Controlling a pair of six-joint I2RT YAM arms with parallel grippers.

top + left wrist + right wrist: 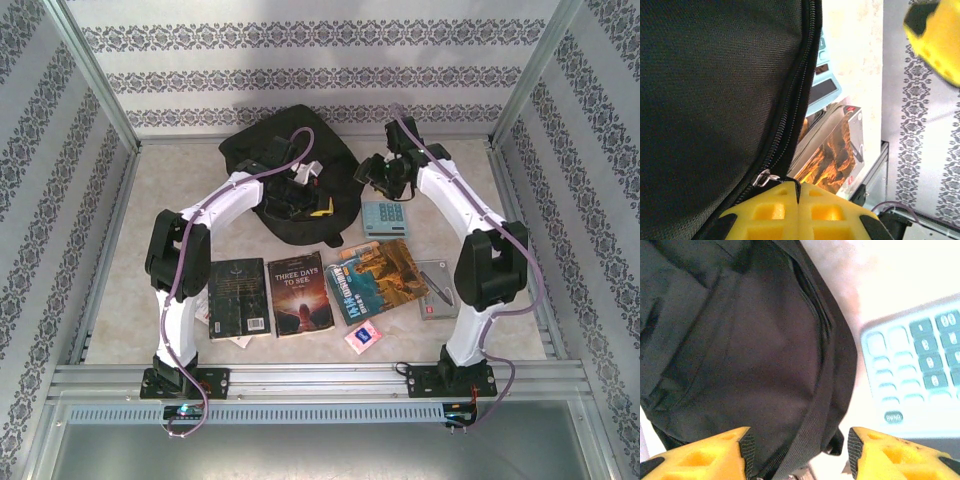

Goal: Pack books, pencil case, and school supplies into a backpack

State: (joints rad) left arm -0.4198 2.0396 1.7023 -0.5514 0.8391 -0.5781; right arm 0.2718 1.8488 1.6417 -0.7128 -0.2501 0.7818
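Note:
The black backpack (285, 150) lies at the back middle of the table. My left gripper (316, 202) rests on its right side; in the left wrist view its yellow fingers (775, 212) are shut on the black zipper pull (796, 186), just past the metal slider (764, 177). My right gripper (369, 178) stands open at the backpack's right edge, its fingers (710, 457) either side of the fabric rim (815, 430). Three books lie in front: black (238, 297), "Three Days to See" (300, 292), blue-and-orange (385, 278). The light blue button box (387, 217) and pink packet (364, 336) lie nearby.
A grey flat item (437, 288) lies right of the blue-and-orange book. Metal frame rails (300, 378) border the table, with patterned walls around. The right arm's elbow (490, 265) hangs over the table's right side.

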